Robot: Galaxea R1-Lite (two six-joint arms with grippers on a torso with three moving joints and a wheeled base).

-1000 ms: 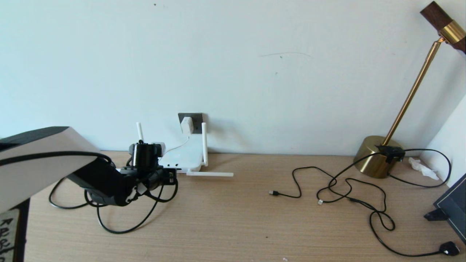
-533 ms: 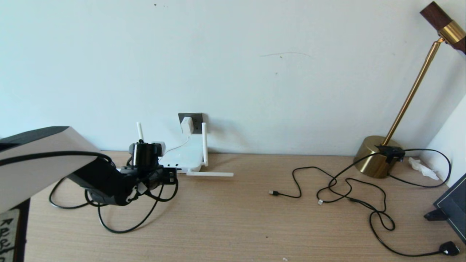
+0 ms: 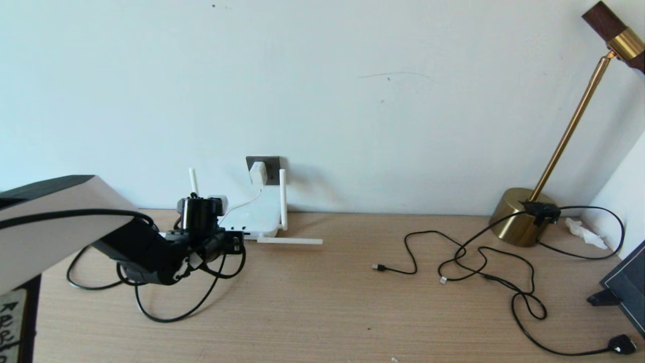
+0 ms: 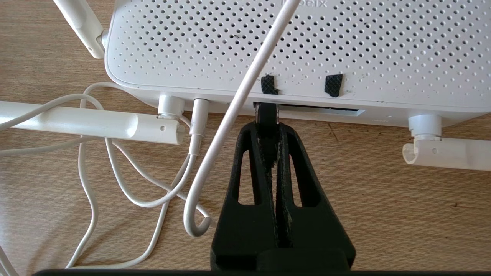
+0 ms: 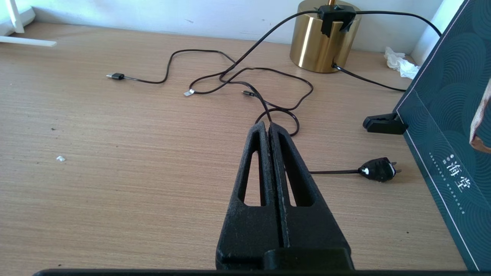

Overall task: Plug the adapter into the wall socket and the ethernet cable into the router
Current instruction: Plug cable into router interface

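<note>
Adapter (image 3: 258, 173) seated in socket (image 3: 272, 164); our left tool (image 4: 266, 117) pinches the cable plug (partly hidden) at the router (image 4: 291, 50) port; right tool (image 5: 267, 128) pressed together.

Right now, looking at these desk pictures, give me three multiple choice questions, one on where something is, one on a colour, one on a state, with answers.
1. Where is the adapter?
A. in the wall socket
B. lying by the lamp
C. on top of the router

2. What colour is the lamp's base?
A. white
B. gold
C. green

3. How is the left gripper?
A. wide open above the desk
B. shut on the ethernet cable plug at the router's port edge
C. holding a router antenna

Answers:
1 A, the white cube sits on the grey plate.
2 B, it shines brassy gold.
3 B, its fingers pinch the plug at the slot.
</note>
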